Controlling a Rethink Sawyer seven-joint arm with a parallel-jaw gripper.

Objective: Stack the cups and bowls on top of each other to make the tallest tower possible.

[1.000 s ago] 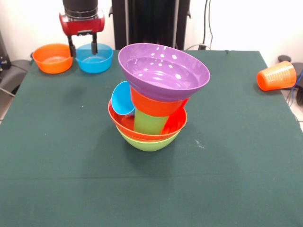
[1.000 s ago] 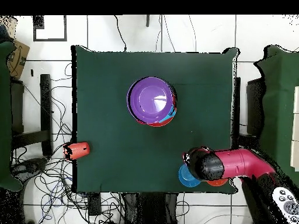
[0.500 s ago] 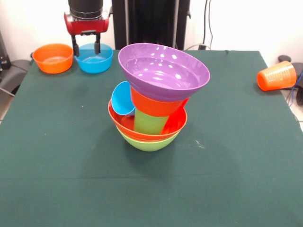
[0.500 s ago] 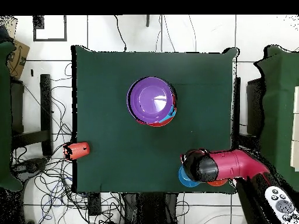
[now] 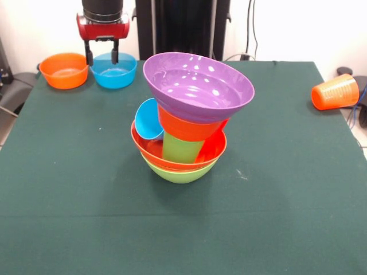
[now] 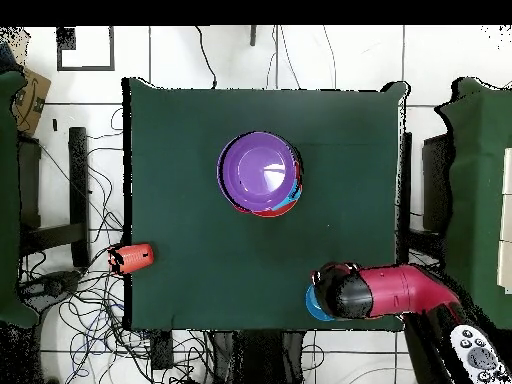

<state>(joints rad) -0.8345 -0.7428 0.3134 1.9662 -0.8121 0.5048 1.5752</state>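
Note:
The tower (image 5: pixel 189 123) stands mid-table: a large lime green bowl (image 5: pixel 179 173), an orange-red bowl (image 5: pixel 155 152), a lime green cup (image 5: pixel 180 149), a light blue cup (image 5: pixel 149 120) leaning at its left, a small orange bowl (image 5: pixel 186 129) and a tilted purple bowl (image 5: pixel 198 86) on top; from overhead the purple bowl (image 6: pixel 261 172) covers it. A small blue bowl (image 5: pixel 117 71) and a small orange bowl (image 5: pixel 64 70) sit at the far left corner. An orange cup (image 5: pixel 335 91) lies on its side at the right edge. My gripper (image 5: pixel 101 55) hangs open and empty above the blue bowl's left rim.
The orange cup also shows in the overhead view (image 6: pixel 133 258) at the table's left edge. My red arm (image 6: pixel 385 292) covers most of the corner bowls there. Cables lie on the floor around the table.
My gripper has shifted slightly over the blue bowl's rim. In the overhead view the arm has moved toward the table's bottom edge. The tower has not moved.

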